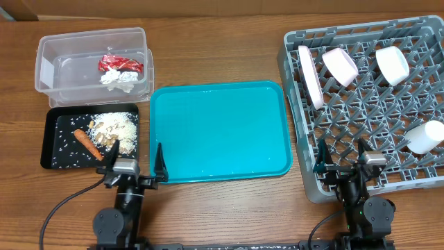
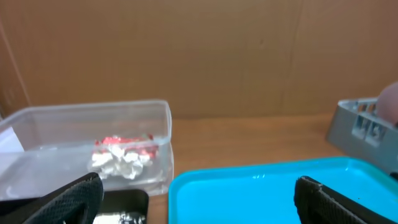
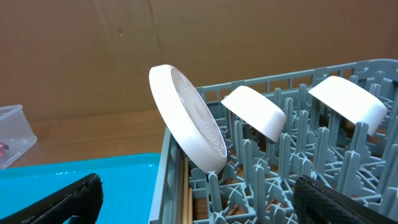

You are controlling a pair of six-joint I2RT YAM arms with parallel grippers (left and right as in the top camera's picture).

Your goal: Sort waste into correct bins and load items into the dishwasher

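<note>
Overhead camera: fixed above, facing down at a slant on the table (image 1: 229, 208), far enough back to take in tub (image 1: 73, 66), teal tray (image 1: 218, 132) and rack (image 1: 290, 83) together.

Left wrist camera: low, close, facing forward across the teal tray's near edge toward the tub.

Right wrist camera: low, close, facing forward along the rack's left side.

Both wrist views share the teal tray. The left wrist view catches a rack corner at its right margin. The right wrist view catches a tub corner at its left margin.

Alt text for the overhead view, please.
A grey rack on the right holds a plate, two bowls and a cup; a teal tray lies bare in the middle. At left, a tub holds a red wrapper and tissue, a black tray rice scraps and a carrot stick. The left hand and right hand are open.
</note>
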